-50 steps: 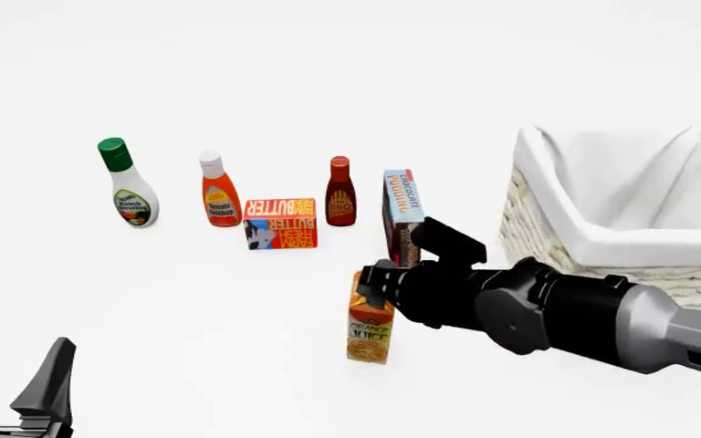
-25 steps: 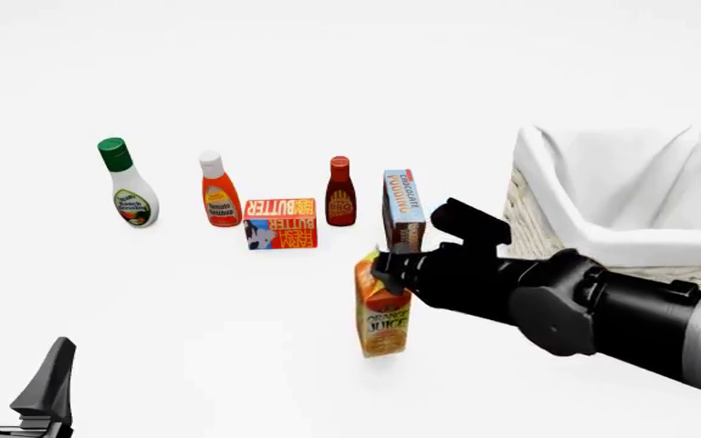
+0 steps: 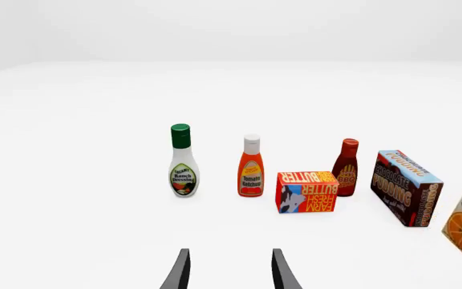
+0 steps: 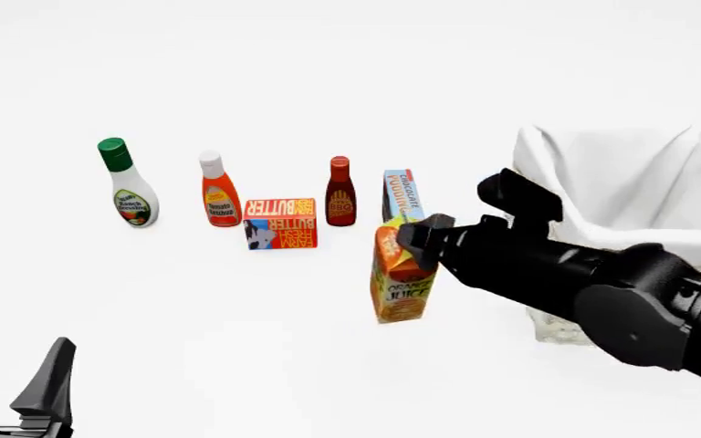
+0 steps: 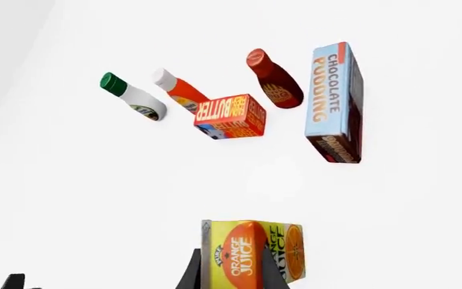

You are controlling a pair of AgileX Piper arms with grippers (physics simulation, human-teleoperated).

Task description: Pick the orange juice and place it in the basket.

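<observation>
The orange juice (image 4: 402, 283) is held near its gabled top by the right gripper (image 4: 414, 245), whose fingers are clamped against the carton's two sides; in the right wrist view the carton (image 5: 251, 253) is seen pinched between the two dark fingertips (image 5: 192, 272). In the front view the carton is seen slightly tilted, in front of the chocolate pudding box (image 4: 403, 201) and partly overlapping it, and to the left of the basket (image 4: 628, 210), outside of it. Whether its base is clear of the table (image 4: 204, 310) cannot be told with certainty (no shadow is rendered on the white surface). Much of the basket's near wall is covered by the right arm, which comes in from the lower right; the white cloth lining is seen folded over the rim. Further back a loose row is formed, from left to right, by the ranch dressing bottle (image 4: 128, 185) with its green cap, the tomato ketchup bottle (image 4: 218, 192) with its white cap, the butter box (image 4: 280, 223) set slightly nearer, and the dark red BBQ sauce bottle (image 4: 340, 192). The left gripper (image 4: 12, 376) is found low at the front left corner, well apart from all the groceries, its two fingers spread with nothing between them; the same parted fingertips (image 3: 180, 271) are shown in the left wrist view.
</observation>
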